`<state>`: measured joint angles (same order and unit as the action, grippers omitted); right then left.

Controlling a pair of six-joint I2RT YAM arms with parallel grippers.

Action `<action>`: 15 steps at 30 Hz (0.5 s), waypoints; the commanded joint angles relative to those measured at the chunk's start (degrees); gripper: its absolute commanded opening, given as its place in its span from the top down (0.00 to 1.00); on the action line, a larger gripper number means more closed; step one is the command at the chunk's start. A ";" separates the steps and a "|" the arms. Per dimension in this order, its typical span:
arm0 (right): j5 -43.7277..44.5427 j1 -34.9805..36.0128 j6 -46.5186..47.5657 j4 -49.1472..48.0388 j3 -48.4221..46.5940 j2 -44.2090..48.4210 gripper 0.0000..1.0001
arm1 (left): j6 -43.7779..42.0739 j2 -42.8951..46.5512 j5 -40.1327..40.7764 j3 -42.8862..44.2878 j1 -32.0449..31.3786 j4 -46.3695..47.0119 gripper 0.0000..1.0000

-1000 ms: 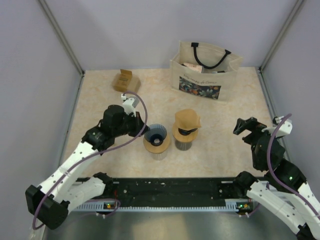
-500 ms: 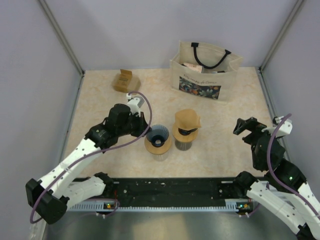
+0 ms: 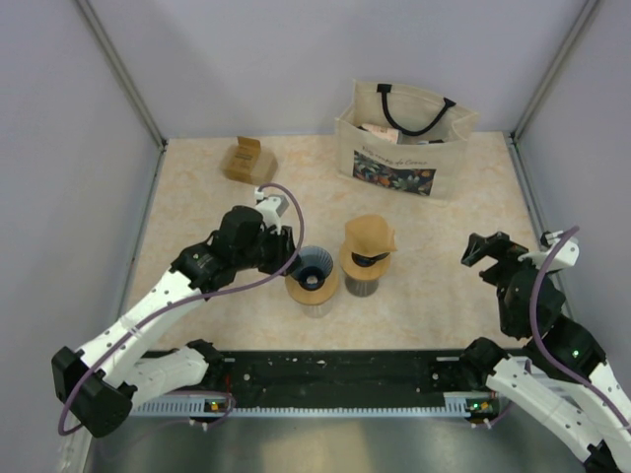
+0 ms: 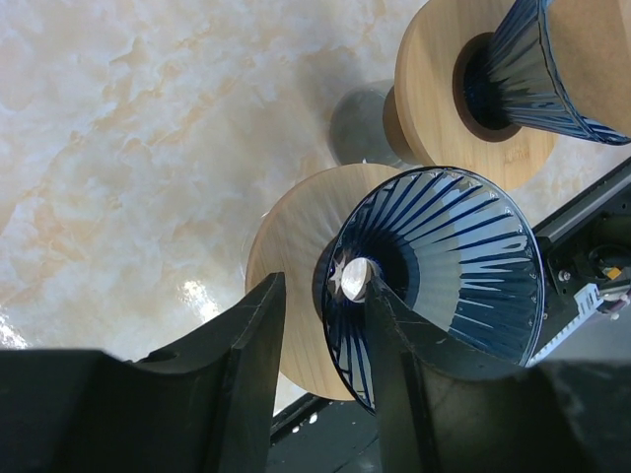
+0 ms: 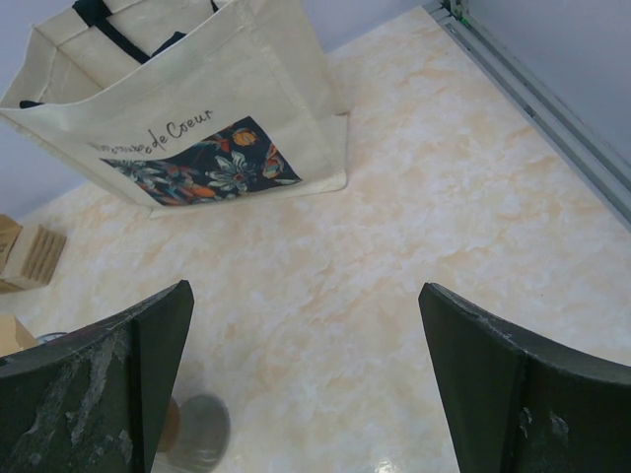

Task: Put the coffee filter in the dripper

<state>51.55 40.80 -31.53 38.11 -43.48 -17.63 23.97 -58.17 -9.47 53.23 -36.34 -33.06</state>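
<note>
Left arm [image 3: 148,317] and right arm [image 3: 552,394] are both showing white moulded link shells with matte black joint housings. A purple cable [image 3: 290,212] is looping along the left arm, and a matching purple cable [image 3: 533,296] along the right. Left gripper [image 4: 323,286] fingers [image 4: 246,374] are showing plain black. Right gripper [image 5: 304,290] fingers [image 5: 94,394] are carrying whitish scuffs. A small green light [image 3: 573,352] is glowing on the right arm.

Bright, even o/h light, soft shadows. Small glare spots on marble tabletop [image 4: 192,296]; wrist-cam fg slightly blurred.
</note>
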 commanded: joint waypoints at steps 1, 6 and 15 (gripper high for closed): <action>0.66 0.42 0.15 -1.55 0.15 0.58 0.02 | 0.20 0.60 -0.28 1.96 -0.23 0.71 0.56; 0.48 0.42 0.15 -1.55 0.24 0.58 0.02 | 0.38 1.13 -0.02 2.66 -0.22 0.28 0.36; 0.22 0.42 0.41 -2.16 0.24 0.84 0.02 | 2.66 3.24 2.70 5.21 -0.14 1.86 0.01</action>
<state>51.51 40.77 -31.55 38.11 -43.48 -17.63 25.43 -56.95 -9.08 54.37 -36.38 -33.80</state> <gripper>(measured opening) 0.982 0.985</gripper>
